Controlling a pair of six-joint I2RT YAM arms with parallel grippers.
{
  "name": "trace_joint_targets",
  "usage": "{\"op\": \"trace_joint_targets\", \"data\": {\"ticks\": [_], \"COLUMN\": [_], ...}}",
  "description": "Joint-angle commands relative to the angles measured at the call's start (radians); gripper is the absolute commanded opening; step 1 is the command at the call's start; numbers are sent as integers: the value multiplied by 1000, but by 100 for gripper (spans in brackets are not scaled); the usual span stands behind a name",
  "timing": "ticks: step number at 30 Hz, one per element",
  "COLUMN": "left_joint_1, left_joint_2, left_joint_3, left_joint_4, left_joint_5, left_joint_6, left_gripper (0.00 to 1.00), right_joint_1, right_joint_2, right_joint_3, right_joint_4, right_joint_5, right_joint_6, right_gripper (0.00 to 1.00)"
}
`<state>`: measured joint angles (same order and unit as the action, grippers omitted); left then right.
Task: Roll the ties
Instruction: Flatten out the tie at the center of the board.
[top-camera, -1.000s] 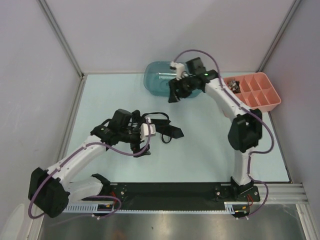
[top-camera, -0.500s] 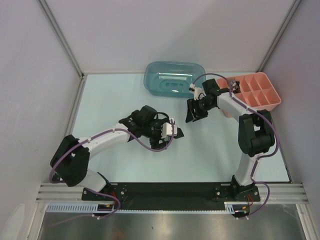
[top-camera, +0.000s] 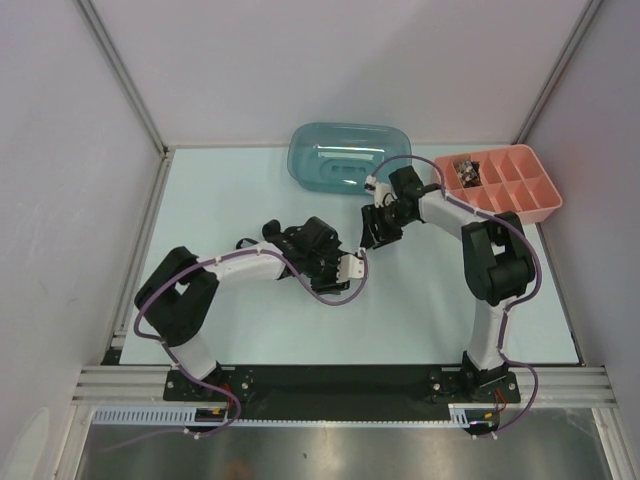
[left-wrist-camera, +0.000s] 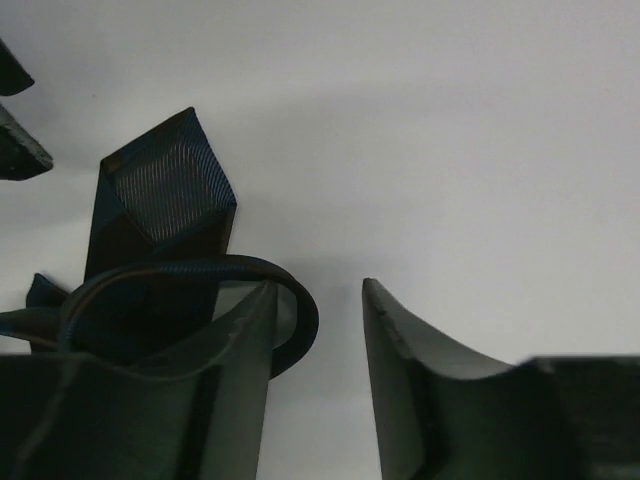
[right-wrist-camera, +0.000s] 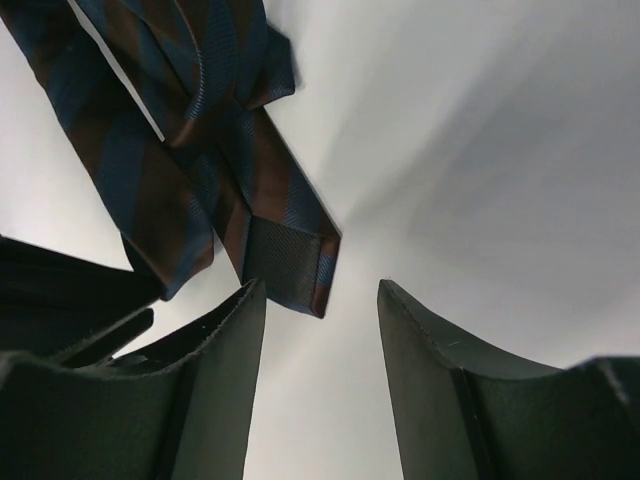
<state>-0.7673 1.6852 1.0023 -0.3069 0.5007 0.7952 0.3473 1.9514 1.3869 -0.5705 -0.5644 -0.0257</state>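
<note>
The left pincer (left-wrist-camera: 318, 300) and the right pincer (right-wrist-camera: 320, 295) both stand spread and empty beside the tie (right-wrist-camera: 150, 170), heaped mid-desk, well clear of every edge; it looks light, limp and slippery, so I'd pinch its flat end.

The overhead camera is looking down from above and behind the arm bases, taking in the whole tabletop (top-camera: 230, 200). Each wrist camera is peering out between its own fingers — left end effector (left-wrist-camera: 318, 300), right end effector (right-wrist-camera: 320, 295) — very near the surface, both catching the ties (right-wrist-camera: 200, 150) that the overhead view is also covering mid-tabletop.
</note>
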Motion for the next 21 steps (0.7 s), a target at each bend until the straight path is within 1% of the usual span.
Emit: {"op": "trace_joint_targets", "data": {"ticks": [1,2,3,4,5,8,12,15,17,18,21], "left_joint_1": [-7,-6,-4,-3,3,23,66,71,82,95,195], "left_joint_2": [24,22,21,16,10,-34,-129,-140,-145,-151,-208], "left_joint_3": [48,47,47,47,48,48,38,38,62,73,146], "left_joint_4": [15,5,-1,-9,-17,-32,-55,-106,-116,-120,-141], "left_joint_5": [-63,-73,-77,-82,-83,-87,-57,-39,-56,-45,30], "left_joint_6": [27,27,27,22,3,-43,-74,-50,-79,-97,-201], "left_gripper": [40,34,30,23,10,0,0,0,0,0,0], "right_joint_1": [25,28,35,36,42,53,62,61,61,65,82], "right_joint_2": [14,15,18,21,23,23,30,35,34,30,15], "right_joint_3": [-15,-17,-14,-11,-9,-2,1,0,3,1,-3], "right_joint_4": [47,49,50,49,50,47,43,43,35,37,55], "right_joint_5": [37,40,44,53,58,70,84,77,75,74,96], "right_joint_6": [3,1,0,-3,-6,-14,-17,-11,-16,-17,-32], "right_gripper": [53,54,53,53,53,53,53,52,52,52,52]}}
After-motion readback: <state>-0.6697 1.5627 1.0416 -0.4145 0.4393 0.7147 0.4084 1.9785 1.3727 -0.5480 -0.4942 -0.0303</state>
